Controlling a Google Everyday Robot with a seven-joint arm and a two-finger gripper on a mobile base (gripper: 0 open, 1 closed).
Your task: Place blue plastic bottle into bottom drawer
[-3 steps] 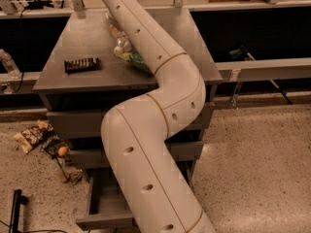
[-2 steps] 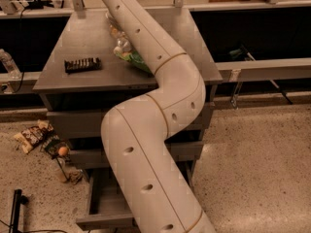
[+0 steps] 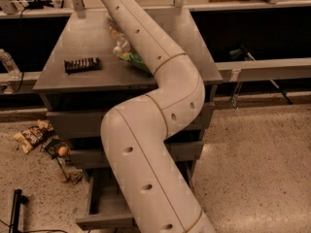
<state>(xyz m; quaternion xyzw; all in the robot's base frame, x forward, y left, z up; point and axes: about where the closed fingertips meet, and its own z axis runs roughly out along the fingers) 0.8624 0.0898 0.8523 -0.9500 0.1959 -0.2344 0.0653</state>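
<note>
Change: none that shows against a second ago; the arm holds the same bend over the tabletop.
Gripper: hidden behind the arm, low over the tabletop; whether the jaws are apart or together cannot be told.
Blue plastic bottle: apparently on the tabletop beside the green snack bag, half hidden by the arm.
Bottom drawer: pulled open, no bottle in it.
Meaning: probably the bottle has just been gripped; lift and carry are still to come.

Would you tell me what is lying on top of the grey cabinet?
A dark ridged bar and a green snack bag, half covered by the arm; whatever lies behind it is hidden. The gripper is behind the arm too.
</note>
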